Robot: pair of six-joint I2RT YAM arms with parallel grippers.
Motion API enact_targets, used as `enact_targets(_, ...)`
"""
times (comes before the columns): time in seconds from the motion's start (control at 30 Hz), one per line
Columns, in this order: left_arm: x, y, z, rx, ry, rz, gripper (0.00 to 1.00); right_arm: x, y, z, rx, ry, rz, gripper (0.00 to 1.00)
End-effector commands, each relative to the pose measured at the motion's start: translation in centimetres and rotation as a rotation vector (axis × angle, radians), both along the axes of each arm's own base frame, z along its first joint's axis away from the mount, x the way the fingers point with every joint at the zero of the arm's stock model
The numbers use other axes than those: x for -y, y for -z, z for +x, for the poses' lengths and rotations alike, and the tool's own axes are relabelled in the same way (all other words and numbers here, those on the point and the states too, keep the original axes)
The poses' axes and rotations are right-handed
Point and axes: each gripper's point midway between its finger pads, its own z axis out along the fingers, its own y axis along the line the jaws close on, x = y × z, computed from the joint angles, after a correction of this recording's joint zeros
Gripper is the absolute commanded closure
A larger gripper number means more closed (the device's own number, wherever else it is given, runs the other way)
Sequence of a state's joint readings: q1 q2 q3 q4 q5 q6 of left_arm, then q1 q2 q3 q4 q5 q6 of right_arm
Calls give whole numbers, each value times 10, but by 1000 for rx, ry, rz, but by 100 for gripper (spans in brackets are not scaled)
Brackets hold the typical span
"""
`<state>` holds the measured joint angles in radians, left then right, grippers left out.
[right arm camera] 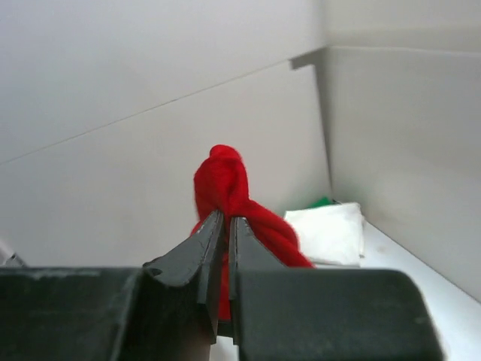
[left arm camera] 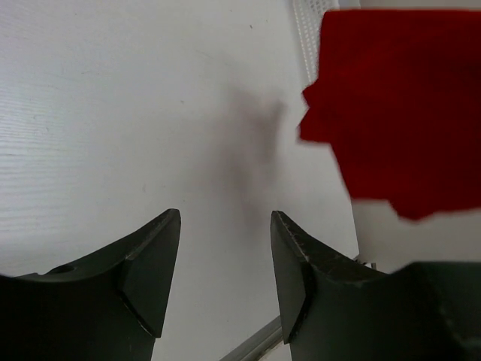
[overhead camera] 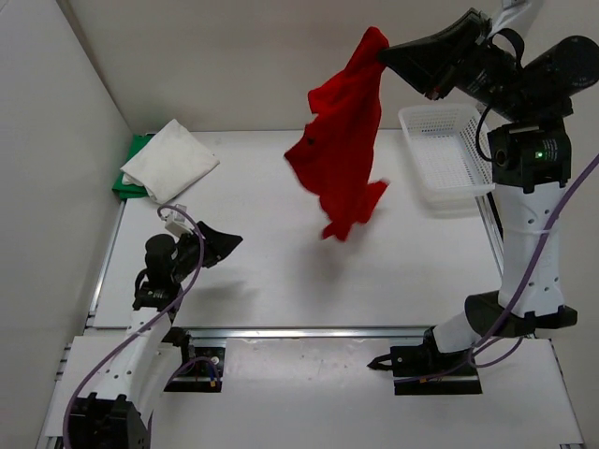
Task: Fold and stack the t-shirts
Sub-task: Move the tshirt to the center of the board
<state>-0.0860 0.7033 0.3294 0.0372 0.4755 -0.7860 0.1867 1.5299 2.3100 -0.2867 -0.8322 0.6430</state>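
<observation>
White table [overhead camera: 281, 271] lies under both my arms, and over it, lifted free of the surface, hangs the red t-shirt [overhead camera: 342, 140], the largest piece of cloth here. In the top view its long axis runs nearly from 12 to 6 o'clock: the bunched top is high at about 1 o'clock of the table, and the loose lower end hangs down toward the middle. Beside it, at 2 o'clock, stands the white mesh basket [overhead camera: 445, 154]. Far away in the corner at 10 o'clock the white t-shirt [overhead camera: 173, 159] lies folded on the green t-shirt [overhead camera: 129, 178], of which only an edge shows. My right gripper [right arm camera: 225, 218] has its fingers pressed together on a twisted bunch of the red cloth and carries all its weight. My left gripper [left arm camera: 225, 216] is low over the table at 8 o'clock, its fingers spread and holding nothing. From these left fingers the hanging end lies at about 2 o'clock and higher, so I judge the left arm is the nearer one to catch this free end and spread the shirt flat.
</observation>
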Motion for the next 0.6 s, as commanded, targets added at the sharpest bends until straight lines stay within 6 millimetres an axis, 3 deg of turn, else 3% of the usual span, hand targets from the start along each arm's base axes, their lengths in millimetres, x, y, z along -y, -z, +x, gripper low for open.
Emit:
enact_targets(0.0, 0, 5, -6, -2, 8, -30, 38, -6, 8, -12, 29, -123, -18, 100)
enact_targets(0.03, -1, 5, -6, 8, 3, -32, 38, -5, 32, 5, -46, -131, -30, 100)
enact_targets(0.07, -4, 10, -7, -6, -13, -43, 37, -4, 34, -4, 0, -166, -51, 100)
enact_targets(0.1, -6, 14, -7, -7, -23, -41, 37, -1, 54, 3, -32, -179, -44, 100)
enact_targets(0.17, -11, 21, -7, -14, -43, -26, 37, 10, 118, 26, -164, -188, -45, 100)
enact_targets(0.2, -13, 25, -8, -26, -51, -28, 37, 16, 131, 31, -178, -155, -38, 100)
enact_targets(0.27, -15, 30, -8, -30, -59, -18, 37, 26, 220, 63, -353, -97, -49, 100)
enact_targets(0.3, -15, 29, -8, -23, -61, -13, 37, 30, 248, 76, -391, -84, -62, 100)
enact_targets(0.33, -16, 33, -8, -33, -66, -9, 37, 35, 297, 96, -502, -51, -66, 100)
enact_targets(0.37, -15, 33, -9, -32, -56, -1, 37, 38, 323, 104, -537, -8, -69, 100)
enact_targets(0.43, -18, 38, -8, -36, -70, 16, 37, 61, 373, 141, -639, 74, -59, 100)
enact_targets(0.47, -17, 39, -9, -37, -61, 24, 37, 65, 380, 149, -674, 87, -52, 100)
enact_targets(0.53, -19, 42, -9, -38, -65, 51, 37, 74, 411, 170, -792, 168, -58, 100)
enact_targets(0.57, -17, 42, -10, -45, -56, 52, 37, 71, 413, 175, -789, 187, -85, 99)
